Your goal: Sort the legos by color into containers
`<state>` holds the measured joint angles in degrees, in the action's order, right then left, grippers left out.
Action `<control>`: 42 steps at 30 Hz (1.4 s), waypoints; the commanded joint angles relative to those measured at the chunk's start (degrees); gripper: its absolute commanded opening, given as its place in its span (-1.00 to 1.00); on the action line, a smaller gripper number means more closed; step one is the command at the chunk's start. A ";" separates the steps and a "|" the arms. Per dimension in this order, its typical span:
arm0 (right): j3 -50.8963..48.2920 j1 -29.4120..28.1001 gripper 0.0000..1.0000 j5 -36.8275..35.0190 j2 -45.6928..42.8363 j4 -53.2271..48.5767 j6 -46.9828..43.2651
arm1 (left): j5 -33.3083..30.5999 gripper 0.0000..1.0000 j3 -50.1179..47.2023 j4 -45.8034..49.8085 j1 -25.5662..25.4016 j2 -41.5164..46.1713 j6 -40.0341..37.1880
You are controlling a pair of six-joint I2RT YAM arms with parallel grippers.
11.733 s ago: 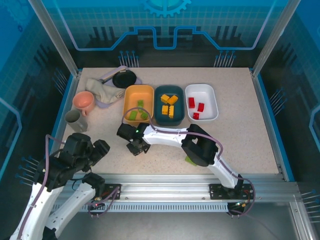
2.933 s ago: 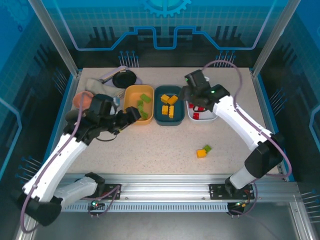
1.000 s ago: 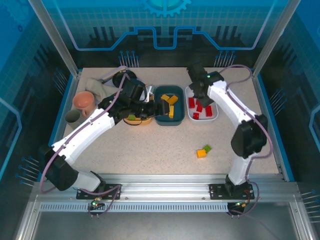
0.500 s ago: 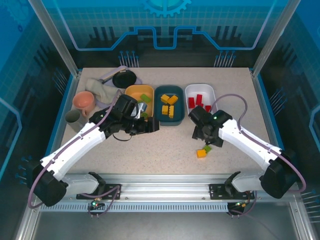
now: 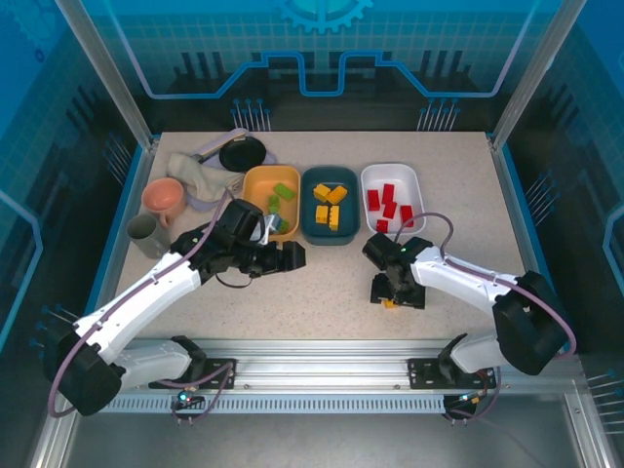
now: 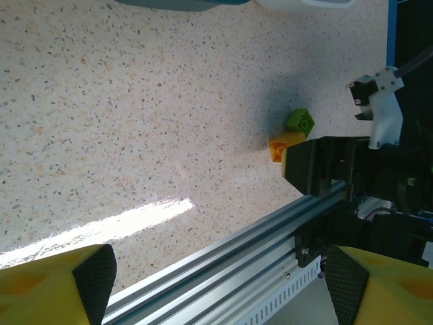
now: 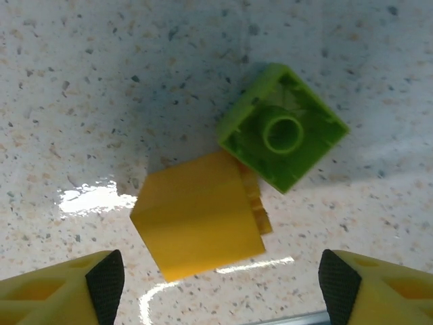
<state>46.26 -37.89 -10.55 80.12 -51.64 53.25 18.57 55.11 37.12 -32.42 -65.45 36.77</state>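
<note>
Two loose legos lie on the table near the front rail: a yellow brick (image 7: 199,213) and a green brick (image 7: 283,125) touching its corner. My right gripper (image 7: 220,288) hangs open right above them, its fingers straddling the yellow brick without holding it; from above it (image 5: 398,291) covers both. My left gripper (image 5: 290,256) is open and empty, in front of the orange-yellow tray (image 5: 250,185), which holds green bricks (image 5: 278,200). The teal tray (image 5: 310,230) holds yellow bricks (image 5: 330,205). The white tray (image 5: 417,185) holds red bricks (image 5: 388,203).
A pink cup (image 5: 163,198), a grey cup (image 5: 146,234), a crumpled cloth (image 5: 195,174) and a black pan (image 5: 242,154) crowd the back left. The aluminium rail (image 5: 312,346) runs along the front edge, close in front of the loose bricks (image 6: 299,122).
My right gripper came from the white tray to the front and dropped over the two loose bricks. My left gripper drew back from the orange-yellow tray toward the table's middle.
</note>
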 commanded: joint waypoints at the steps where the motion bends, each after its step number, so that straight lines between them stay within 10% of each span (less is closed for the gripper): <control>1: -1.31 -0.43 0.48 1.86 1.20 3.69 -1.54 | 1.70 0.68 -1.06 -1.10 0.10 1.70 1.54; 28: 3.80 -6.51 -0.46 -5.33 6.14 1.41 -7.42 | -0.38 0.66 0.10 -0.41 0.10 2.34 3.05; 42: 45.00 -5.43 -0.47 -5.41 24.85 -6.17 -17.66 | -12.27 0.64 14.74 7.50 2.26 -2.99 4.10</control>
<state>86.37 -46.15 -17.30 99.44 -54.68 39.38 8.71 67.77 42.44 -31.42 -65.84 39.77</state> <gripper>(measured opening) 0.428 0.820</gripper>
